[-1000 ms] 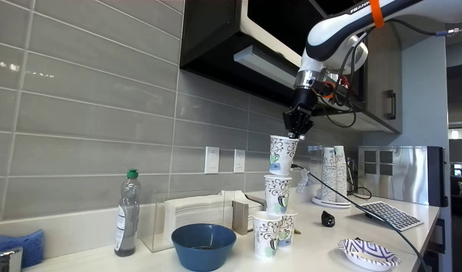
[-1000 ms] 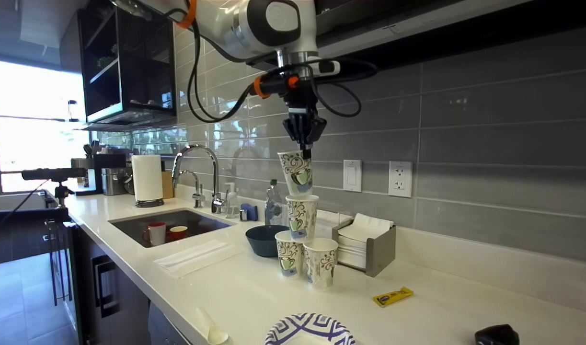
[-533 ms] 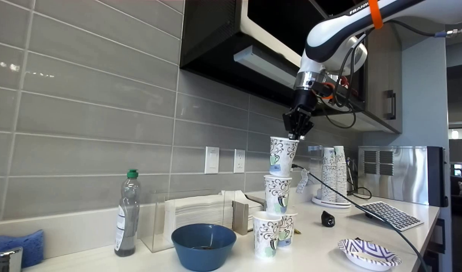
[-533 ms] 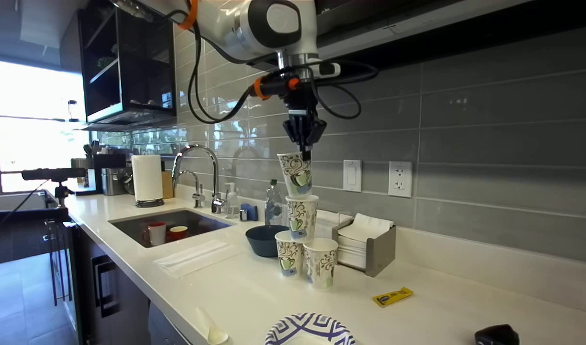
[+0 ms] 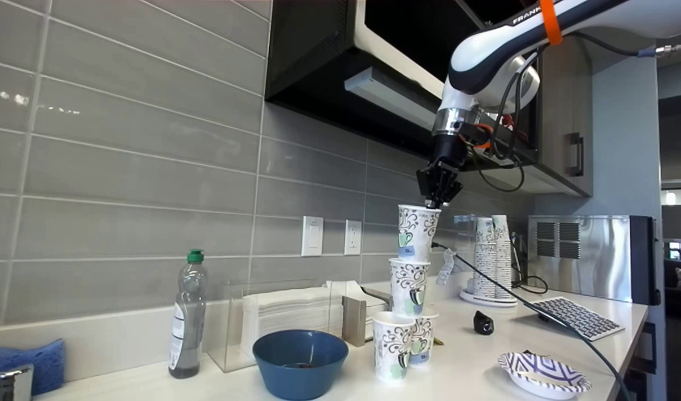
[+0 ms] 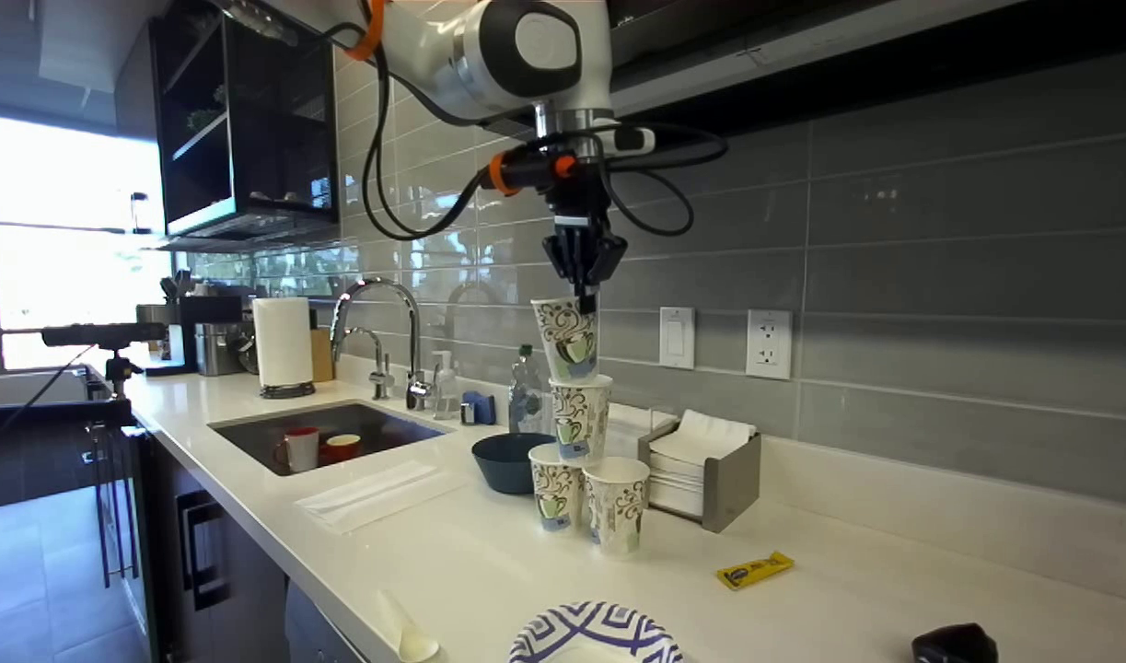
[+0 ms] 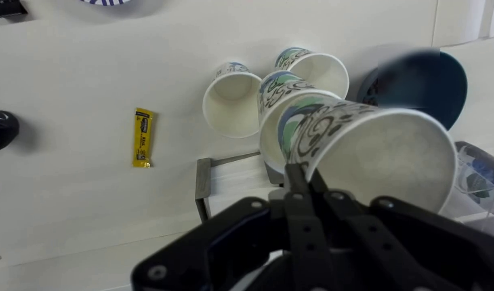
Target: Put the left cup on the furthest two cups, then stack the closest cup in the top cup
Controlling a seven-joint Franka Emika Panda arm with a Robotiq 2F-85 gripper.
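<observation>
Part one looks done: your middle paper cup (image 6: pixel 577 422) stands on the two bottom paper cups (image 6: pixel 617 508). Your gripper (image 6: pixel 587 302) pinches the held paper cup (image 6: pixel 565 343) by its rim, tilted just over the middle paper cup, maybe touching. What's left, likely: lower it in, let go. The blue bowl (image 5: pixel 300 381) and napkin holder (image 6: pixel 734 486), lower than the middle paper cup, seem out of your way.

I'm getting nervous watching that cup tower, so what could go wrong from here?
The held cup leans in an exterior view, with the jaws shut on just one side of its rim; it could catch on the middle cup and tip it.
The middle cup seems perched across the rims of the two bottom cups; a nudge might topple it.
Any tumbling cup might drop into the blue bowl nearby.
</observation>
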